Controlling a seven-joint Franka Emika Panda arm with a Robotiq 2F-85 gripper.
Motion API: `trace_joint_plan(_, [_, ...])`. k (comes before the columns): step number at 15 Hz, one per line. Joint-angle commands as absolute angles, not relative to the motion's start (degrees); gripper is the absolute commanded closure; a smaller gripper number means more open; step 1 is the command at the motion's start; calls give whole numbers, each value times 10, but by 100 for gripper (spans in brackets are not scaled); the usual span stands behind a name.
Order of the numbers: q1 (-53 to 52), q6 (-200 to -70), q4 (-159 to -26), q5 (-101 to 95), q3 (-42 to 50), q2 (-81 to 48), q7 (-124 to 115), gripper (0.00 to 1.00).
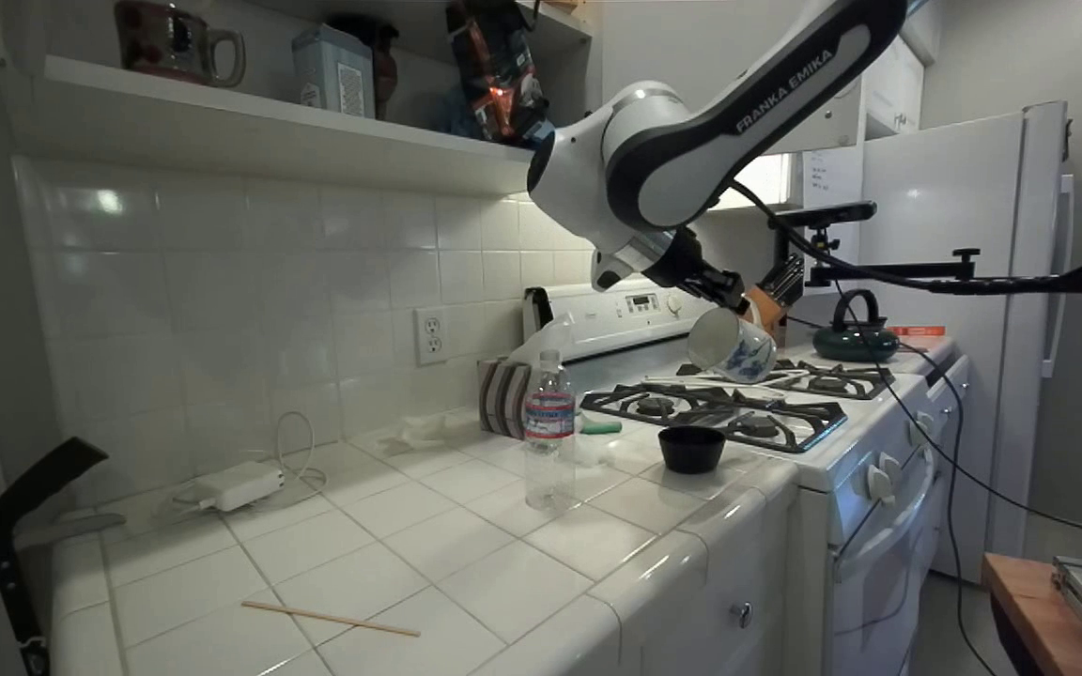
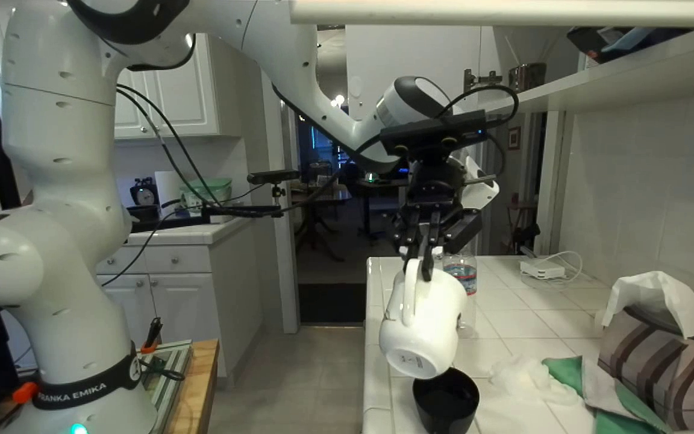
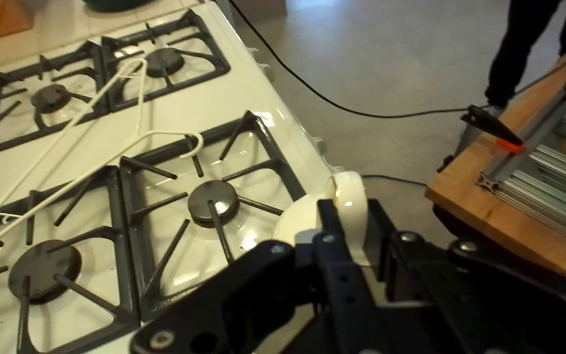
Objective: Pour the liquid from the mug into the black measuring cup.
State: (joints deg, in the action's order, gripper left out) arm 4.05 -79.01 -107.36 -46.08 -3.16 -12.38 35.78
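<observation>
The white mug (image 1: 749, 357) with blue markings is held in the air, tipped well onto its side. Its mouth faces the camera in an exterior view, while its base shows where the mug (image 2: 422, 325) is seen from behind. My gripper (image 3: 353, 206) is shut on the mug's handle, with a finger on either side of it. Below the mug, the black measuring cup (image 1: 691, 451) stands upright on the tiled counter beside the stove; the black measuring cup (image 2: 445, 404) also shows in an exterior view. I cannot make out any liquid in either one.
A clear plastic bottle (image 1: 549, 422) stands on the counter near the cup, with a striped tissue box (image 2: 666, 367) by the wall. Burner grates (image 3: 130, 196) and a white hanger (image 3: 74, 123) lie on the stove. A shelf (image 1: 269, 122) overhangs the counter.
</observation>
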Motion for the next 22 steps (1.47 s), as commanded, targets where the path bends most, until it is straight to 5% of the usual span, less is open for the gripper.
trace_joint_plan(1, [47, -785, -1042, -360, -22, -103, 379, 96])
trace_joint_plan(11, [58, -875, -992, -113, 1, -83, 367, 96])
trace_joint_plan(22, [62, -1176, -1087, -45, 32, -65, 186, 96])
